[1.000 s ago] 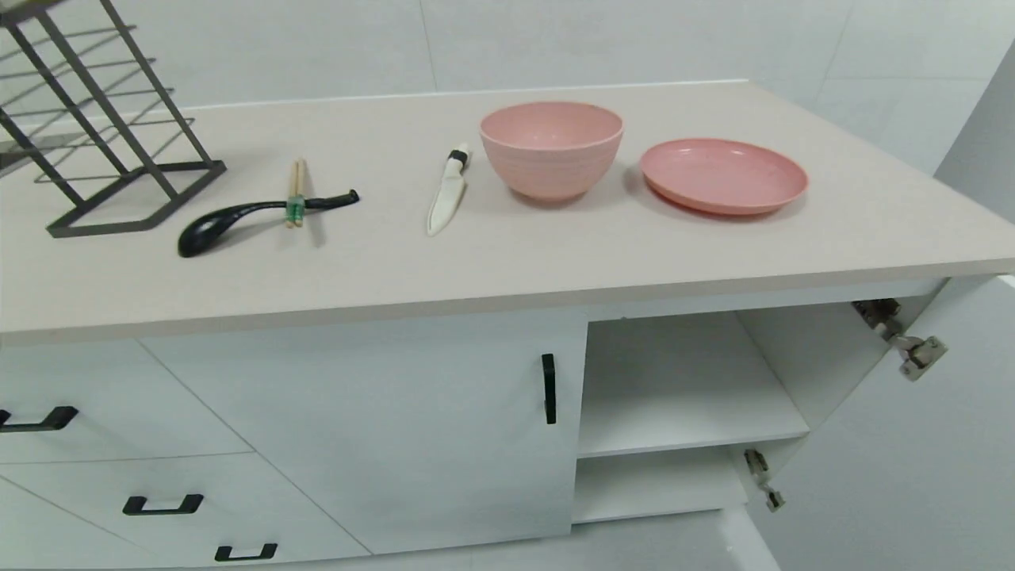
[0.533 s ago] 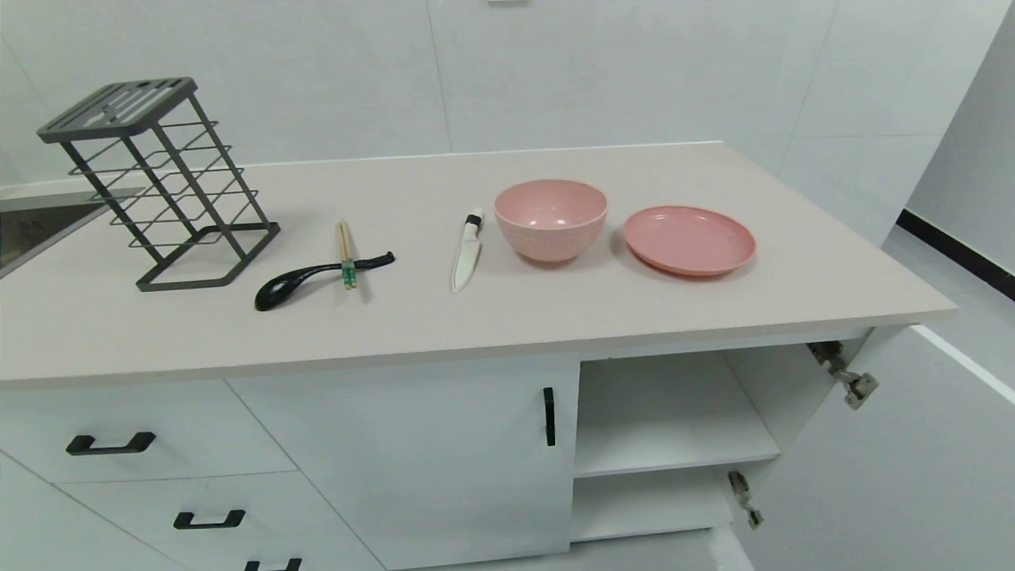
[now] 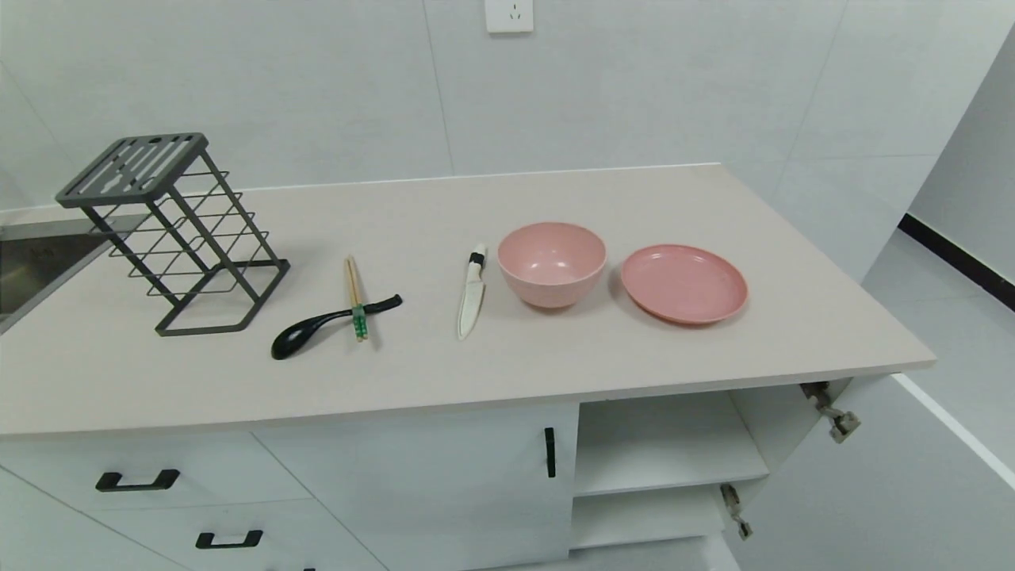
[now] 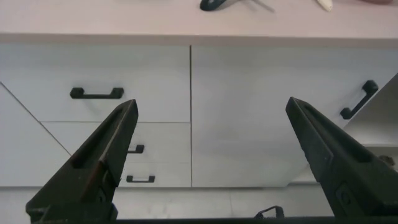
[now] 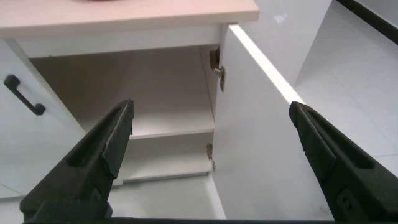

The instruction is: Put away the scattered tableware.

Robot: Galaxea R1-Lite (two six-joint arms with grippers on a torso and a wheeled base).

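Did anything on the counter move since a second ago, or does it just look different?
Nothing on the counter moved; the head camera lifted, so the wall socket and the whole rack now show. The spoon, chopsticks, knife, bowl and plate lie as before, untouched; the cupboard door stays open.

On the table (image 3: 555, 365), the rack (image 3: 170, 230) is standing at the left, beside the sink (image 3: 32, 266). Running rightward, the spoon (image 3: 317, 329) is lying under the chopsticks (image 3: 355, 295), which are crossing its handle. Next the knife (image 3: 473, 292) is lying just beside the bowl (image 3: 552, 274), and the plate (image 3: 683, 282) is sitting rightmost. Below the plate, a shelf (image 3: 666, 456) is sitting inside the open cabinet.
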